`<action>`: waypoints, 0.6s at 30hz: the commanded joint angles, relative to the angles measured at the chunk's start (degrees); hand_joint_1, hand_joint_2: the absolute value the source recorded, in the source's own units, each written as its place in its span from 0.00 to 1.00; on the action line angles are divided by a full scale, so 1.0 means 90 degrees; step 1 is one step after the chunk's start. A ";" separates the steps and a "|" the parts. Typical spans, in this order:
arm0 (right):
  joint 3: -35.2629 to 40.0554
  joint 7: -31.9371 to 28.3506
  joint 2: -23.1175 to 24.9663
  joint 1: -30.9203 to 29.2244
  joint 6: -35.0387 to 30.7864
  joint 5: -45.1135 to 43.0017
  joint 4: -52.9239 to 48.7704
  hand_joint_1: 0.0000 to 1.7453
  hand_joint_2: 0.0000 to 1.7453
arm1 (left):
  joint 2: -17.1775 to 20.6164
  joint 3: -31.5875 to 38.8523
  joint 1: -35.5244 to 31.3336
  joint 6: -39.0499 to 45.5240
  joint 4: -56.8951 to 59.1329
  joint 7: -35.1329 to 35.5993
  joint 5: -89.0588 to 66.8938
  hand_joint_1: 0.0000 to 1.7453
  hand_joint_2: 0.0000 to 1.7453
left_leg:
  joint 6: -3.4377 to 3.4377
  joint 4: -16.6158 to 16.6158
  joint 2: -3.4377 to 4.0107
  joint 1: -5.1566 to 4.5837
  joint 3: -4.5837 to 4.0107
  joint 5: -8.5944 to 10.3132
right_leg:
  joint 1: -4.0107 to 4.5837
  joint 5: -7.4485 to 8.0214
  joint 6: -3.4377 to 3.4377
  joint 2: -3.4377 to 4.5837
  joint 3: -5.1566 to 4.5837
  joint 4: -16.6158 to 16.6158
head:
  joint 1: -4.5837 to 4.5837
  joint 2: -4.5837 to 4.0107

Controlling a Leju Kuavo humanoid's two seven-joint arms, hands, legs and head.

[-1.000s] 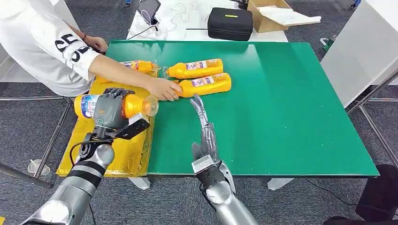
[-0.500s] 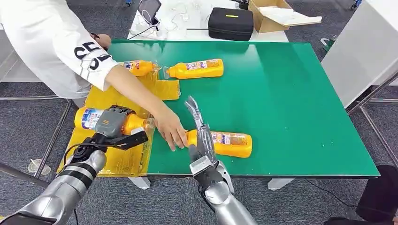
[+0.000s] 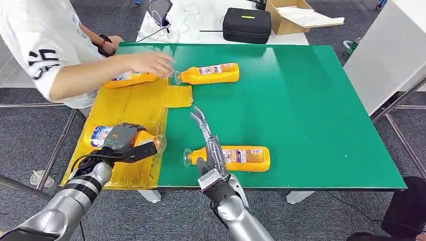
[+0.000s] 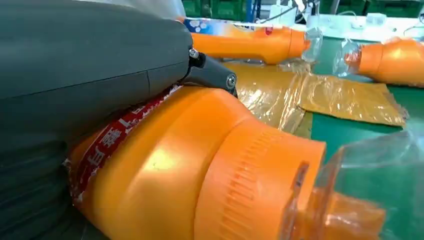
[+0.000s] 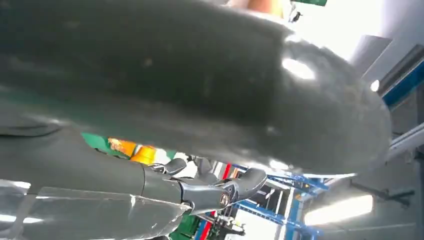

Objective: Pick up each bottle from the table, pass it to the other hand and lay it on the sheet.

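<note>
**Head view: one bottle held, one lying by the free hand**

Head view: the left hand point(image 3: 120, 138) grips an orange bottle point(image 3: 145, 138) over the yellow sheet point(image 3: 131, 105). The right hand point(image 3: 210, 145) has straight, spread fingers holding nothing; a second bottle point(image 3: 241, 157) lies on the green table point(image 3: 311, 110) beside them.

Left wrist view: fingers wrap the bottle's body.

Right wrist view: the fingers point(image 5: 235, 187) are apart.

The left hand point(image 4: 75, 75) grips an orange bottle point(image 4: 190, 180) above the yellow sheet point(image 4: 320, 95).
</note>
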 commanded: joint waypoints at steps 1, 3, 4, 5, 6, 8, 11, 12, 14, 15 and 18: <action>0.0079 0.0072 -0.0109 -0.0264 0.0178 -0.0049 0.0618 0.00 0.00 | 0.0039 -0.0364 -0.0087 -0.0248 0.0645 0.0256 -0.0406 0.04 1.00 | 0.0009 -0.0009 0.0023 0.0000 0.0050 -0.0013 | 0.0005 -0.0006 -0.0011 0.0012 0.0045 -0.0011 | 0.0002 0.0000; 0.0079 0.0072 -0.0108 -0.0264 0.0179 -0.0049 0.0619 0.00 0.00 | 0.0038 -0.0365 -0.0079 -0.0253 0.0650 0.0256 -0.0405 0.04 1.00 | 0.0008 -0.0009 0.0018 0.0000 0.0044 -0.0010 | 0.0004 -0.0005 -0.0010 0.0008 0.0040 -0.0011 | 0.0002 0.0000; 0.0079 0.0072 -0.0108 -0.0264 0.0179 -0.0049 0.0619 0.00 0.00 | 0.0038 -0.0365 -0.0079 -0.0253 0.0650 0.0256 -0.0405 0.04 1.00 | 0.0007 -0.0008 0.0018 0.0000 0.0039 -0.0009 | 0.0004 -0.0003 -0.0009 0.0009 0.0035 -0.0010 | 0.0002 0.0000; 0.0079 0.0072 -0.0108 -0.0264 0.0179 -0.0049 0.0619 0.00 0.00 | 0.0038 -0.0365 -0.0079 -0.0253 0.0650 0.0256 -0.0405 0.04 1.00 | 0.0008 -0.0007 0.0021 0.0002 0.0046 -0.0012 | 0.0007 -0.0005 -0.0011 0.0011 0.0042 -0.0011 | 0.0000 0.0000; 0.0080 0.0072 -0.0105 -0.0267 0.0178 -0.0049 0.0619 0.00 0.00 | 0.0036 -0.0365 -0.0088 -0.0257 0.0648 0.0256 -0.0405 0.04 1.00 | 0.0006 -0.0005 0.0016 0.0001 0.0034 -0.0008 | 0.0005 -0.0003 -0.0008 0.0007 0.0030 -0.0008 | 0.0002 0.0000; 0.0084 0.0071 -0.0096 -0.0275 0.0202 -0.0048 0.0647 0.00 0.00 | 0.0015 -0.0326 -0.0089 -0.0419 0.0686 0.0272 -0.0340 0.00 1.00 | 0.0007 -0.0006 0.0012 0.0000 0.0038 -0.0008 | 0.0004 -0.0005 -0.0008 0.0004 0.0035 -0.0008 | 0.0002 0.0000; 0.0071 0.0075 -0.0071 -0.0294 0.0279 -0.0061 0.0732 0.00 0.00 | 0.0001 -0.0189 -0.0035 -0.0612 0.0639 0.0201 -0.0130 0.00 1.00 | 0.0011 -0.0008 0.0020 0.0000 0.0055 -0.0014 | 0.0006 -0.0007 -0.0011 0.0010 0.0051 -0.0012 | 0.0002 0.0000; 0.0060 0.0077 -0.0064 -0.0292 0.0284 -0.0068 0.0741 0.00 0.00 | -0.0002 -0.0176 -0.0032 -0.0663 0.0643 0.0189 -0.0103 0.00 1.00 | 0.0011 -0.0009 0.0021 0.0002 0.0060 -0.0015 | 0.0008 -0.0007 -0.0012 0.0010 0.0057 -0.0015 | 0.0000 0.0000; 0.0053 0.0078 -0.0060 -0.0300 0.0296 -0.0075 0.0760 0.00 0.00 | 0.0008 -0.0168 -0.0038 -0.0730 0.0646 0.0187 -0.0076 0.00 1.00 | 0.0008 -0.0008 0.0019 -0.0001 0.0051 -0.0010 | 0.0003 -0.0005 -0.0009 0.0010 0.0046 -0.0010 | 0.0002 0.0000; 0.0053 0.0078 -0.0060 -0.0300 0.0296 -0.0075 0.0760 0.00 0.00 | 0.0008 -0.0168 -0.0038 -0.0730 0.0646 0.0187 -0.0076 0.00 1.00 | 0.0009 -0.0009 0.0021 0.0000 0.0056 -0.0012 | 0.0005 -0.0005 -0.0011 0.0011 0.0052 -0.0012 | 0.0000 0.0000; 0.0037 0.0079 -0.0051 -0.0308 0.0343 -0.0089 0.0800 0.00 0.00 | 0.0013 -0.0128 -0.0032 -0.0868 0.0612 0.0141 0.0030 0.00 1.00 | 0.0008 -0.0009 0.0015 -0.0001 0.0057 -0.0009 | 0.0003 -0.0005 -0.0011 0.0006 0.0053 -0.0010 | 0.0002 0.0002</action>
